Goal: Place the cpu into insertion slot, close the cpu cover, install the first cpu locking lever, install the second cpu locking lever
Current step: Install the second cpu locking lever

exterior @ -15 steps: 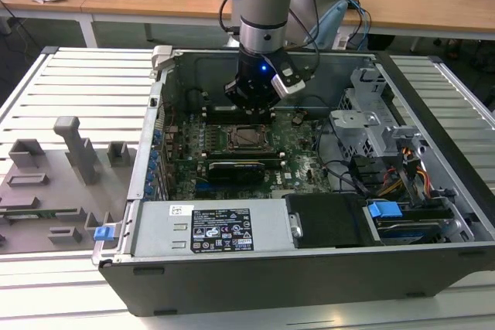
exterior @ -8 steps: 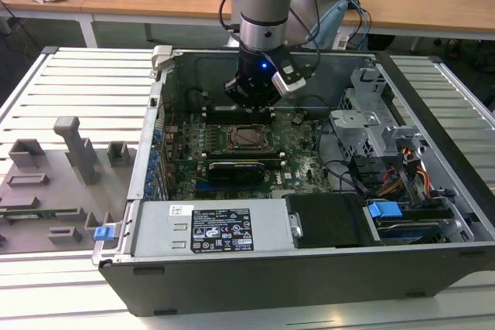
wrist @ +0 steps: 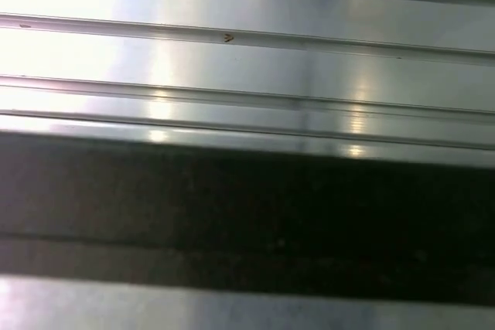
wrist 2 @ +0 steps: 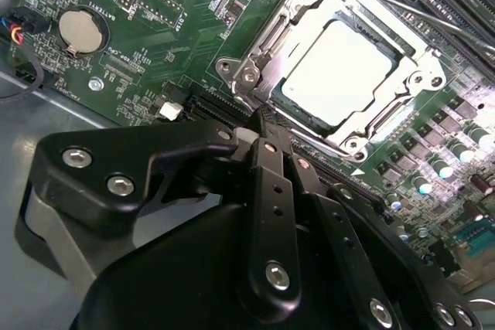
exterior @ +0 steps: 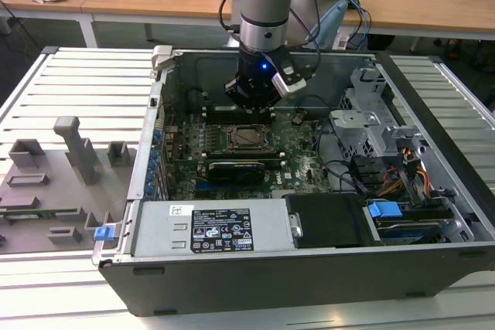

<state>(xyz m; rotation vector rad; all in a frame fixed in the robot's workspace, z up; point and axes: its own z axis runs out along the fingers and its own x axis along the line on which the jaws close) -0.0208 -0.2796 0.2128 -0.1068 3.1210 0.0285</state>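
Gripper hangs inside the open case, just beside the slot on the motherboard; its fingers look pressed together with nothing between them. Inside the slot lies the cpu, with the cover lowered around it. Slatted table surrounds the case.

Even overhead room light in the exterior view; case interior dim, my arm shading the motherboard. Second wrist view: the cpu glares near white, my gripper body dark and soft up close. First wrist view: blurred, bright streaks on ribbed metal, dark band below.
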